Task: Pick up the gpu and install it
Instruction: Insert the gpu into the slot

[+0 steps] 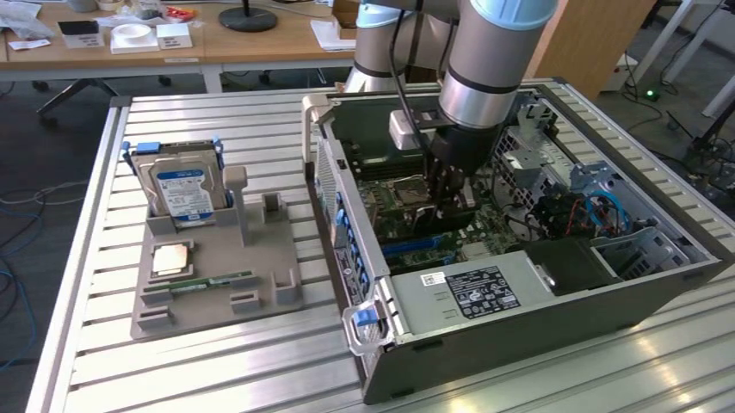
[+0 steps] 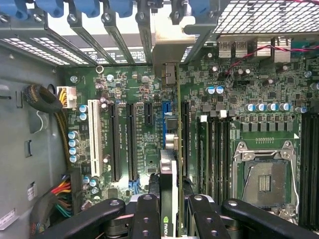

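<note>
While we hang low inside the open computer case (image 1: 540,284), our gripper (image 2: 168,211) is clenched on the gpu (image 2: 168,164), holding it edge-on above the motherboard (image 2: 129,89). Its pale bracket (image 2: 167,55) reaches up toward the rear slot openings, and the card sits just over the blue slot (image 2: 164,119). To seat it well, we judge the card's edge must stay parallel to that slot, bracket lined with its opening, and pressure straight down, never tilted.
</note>
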Robot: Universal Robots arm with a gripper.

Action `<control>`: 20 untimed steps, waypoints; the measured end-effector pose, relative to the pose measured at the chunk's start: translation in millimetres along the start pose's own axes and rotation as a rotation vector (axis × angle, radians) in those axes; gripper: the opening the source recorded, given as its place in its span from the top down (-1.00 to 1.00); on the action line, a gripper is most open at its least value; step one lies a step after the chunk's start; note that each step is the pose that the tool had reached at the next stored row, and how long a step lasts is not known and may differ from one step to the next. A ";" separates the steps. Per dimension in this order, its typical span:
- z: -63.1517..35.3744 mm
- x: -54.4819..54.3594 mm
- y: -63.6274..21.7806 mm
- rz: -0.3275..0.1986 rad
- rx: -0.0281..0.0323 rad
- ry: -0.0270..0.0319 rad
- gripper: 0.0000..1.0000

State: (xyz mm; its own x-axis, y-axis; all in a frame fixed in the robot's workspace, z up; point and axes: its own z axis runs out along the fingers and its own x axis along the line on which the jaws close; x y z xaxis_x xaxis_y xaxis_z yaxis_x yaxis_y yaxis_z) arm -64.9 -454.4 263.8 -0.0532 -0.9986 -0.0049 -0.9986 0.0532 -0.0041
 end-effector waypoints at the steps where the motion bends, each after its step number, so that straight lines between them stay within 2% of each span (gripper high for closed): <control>1: 0.1 0.1 0.0 0.000 -0.0001 0.0000 0.47; 13: 0.3 3.6 0.2 0.000 -0.0001 -0.0002 0.47; 20: 0.3 3.8 4.5 0.000 0.0000 -0.0002 0.47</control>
State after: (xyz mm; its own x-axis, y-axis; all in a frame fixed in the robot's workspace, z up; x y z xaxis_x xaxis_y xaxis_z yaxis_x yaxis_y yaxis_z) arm -69.6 -457.9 263.4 -0.0532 -0.9986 -0.0051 -0.9986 0.0532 -0.0041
